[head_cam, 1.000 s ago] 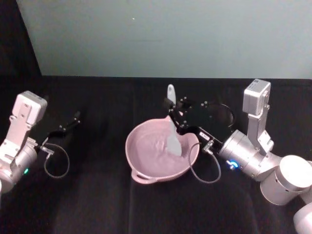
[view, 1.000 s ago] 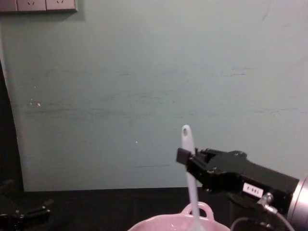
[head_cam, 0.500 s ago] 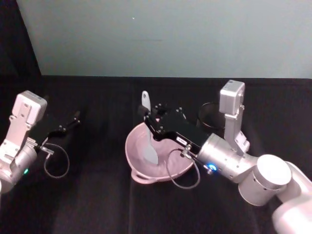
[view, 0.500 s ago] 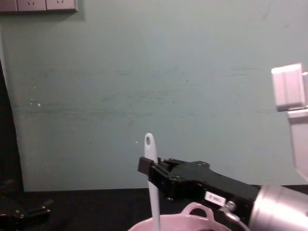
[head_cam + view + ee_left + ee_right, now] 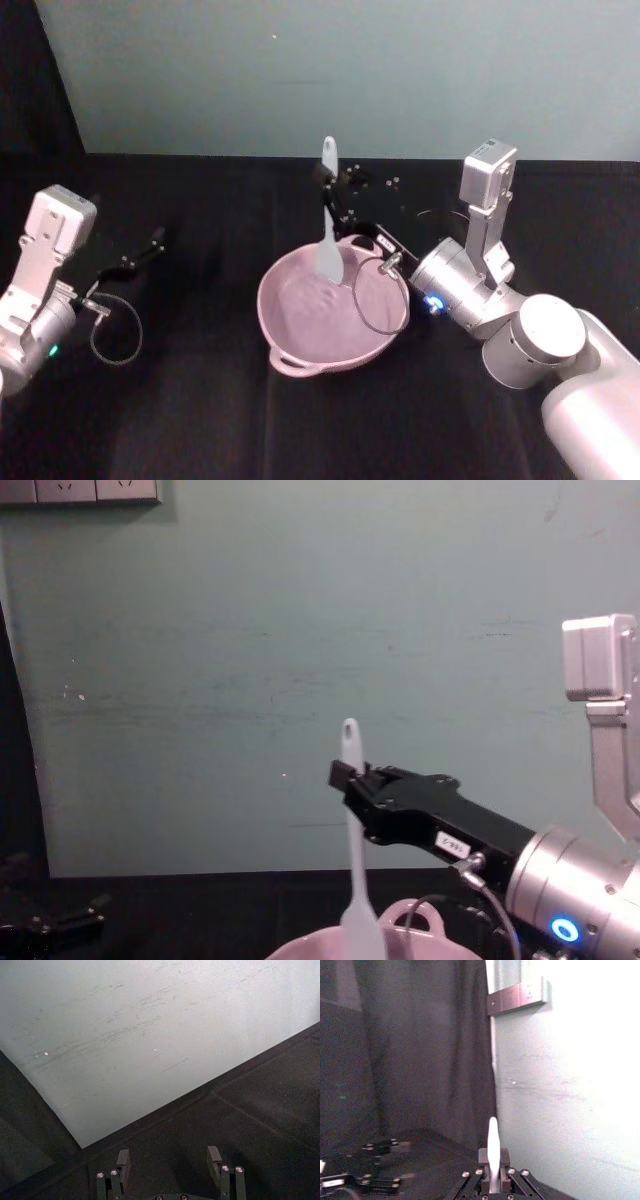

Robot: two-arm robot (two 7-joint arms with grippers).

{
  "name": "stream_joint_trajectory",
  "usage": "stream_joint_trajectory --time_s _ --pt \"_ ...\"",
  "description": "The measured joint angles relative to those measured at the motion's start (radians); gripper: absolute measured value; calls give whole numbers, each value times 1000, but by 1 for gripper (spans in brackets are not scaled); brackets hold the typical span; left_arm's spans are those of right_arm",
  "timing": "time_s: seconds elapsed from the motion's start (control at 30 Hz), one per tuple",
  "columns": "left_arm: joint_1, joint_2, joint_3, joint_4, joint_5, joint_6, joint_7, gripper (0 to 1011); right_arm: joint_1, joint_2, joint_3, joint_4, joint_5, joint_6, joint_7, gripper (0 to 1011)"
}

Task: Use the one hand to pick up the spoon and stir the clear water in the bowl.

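Note:
The pale pink bowl (image 5: 300, 325) sits mid-table holding clear water, its loop handle (image 5: 412, 916) showing in the chest view. My right gripper (image 5: 330, 190) reaches in from the right over the bowl's far rim and is shut on the white spoon (image 5: 328, 215). The spoon stands nearly upright, hole end up, with its flat head (image 5: 330, 262) down inside the far side of the bowl. From the chest the spoon (image 5: 351, 820) rises above the bowl rim (image 5: 310, 946), the gripper (image 5: 345, 775) clamped on its handle. The right wrist view has the handle (image 5: 493, 1146) held between the jaws. My left gripper (image 5: 150, 245) rests parked at the far left, open (image 5: 169, 1160).
A black cloth (image 5: 180, 400) covers the table and a pale teal wall (image 5: 350, 70) stands close behind it. A wall outlet (image 5: 80, 490) is up at the left. A cable loop (image 5: 378, 300) from the right wrist hangs over the bowl's right rim.
The right gripper swept the spoon from the bowl's right side to its left, then back to the far middle, now more upright. The left arm has not moved.

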Motion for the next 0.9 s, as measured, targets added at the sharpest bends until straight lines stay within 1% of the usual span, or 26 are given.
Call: stream_joint_trajectory --time_s 0.07,0.1,0.23,0.33,0.37,0.5,0.53,0.6,0.63,0.67,0.7,0.8,0.83,0.87,0.9 --pt "0 0 0 0 0 0 0 1011 1 2 6 6 -17 -17 -12 116" --pt "0 0 0 0 0 0 0 1011 1 6 12 9 -35 -32 -23 116" --pt "0 0 0 0 0 0 0 1011 -8 23 27 3 -60 -42 -36 116" --pt "0 0 0 0 0 0 0 1011 -27 41 39 -30 -63 -29 -36 116" --pt "0 0 0 0 0 0 0 1011 -41 51 45 -53 -59 -12 -31 116" --pt "0 0 0 0 0 0 0 1011 -68 67 57 -98 -40 25 -16 116" --pt "0 0 0 0 0 0 0 1011 -80 74 63 -119 -24 48 -9 116" --pt "0 0 0 0 0 0 0 1011 -91 79 68 -141 -5 73 -2 116" --pt "0 0 0 0 0 0 0 1011 -101 85 74 -161 16 97 4 116" --pt "0 0 0 0 0 0 0 1011 -105 88 76 -172 28 112 8 116" --pt "0 0 0 0 0 0 0 1011 -111 95 82 -191 52 144 15 116" --pt "0 0 0 0 0 0 0 1011 -116 106 92 -221 92 195 24 116" --pt "0 0 0 0 0 0 0 1011 -119 115 101 -241 123 231 30 116" --pt "0 0 0 0 0 0 0 1011 -120 118 106 -251 141 250 34 116" --pt "0 0 0 0 0 0 0 1011 -120 125 117 -268 181 289 41 116"
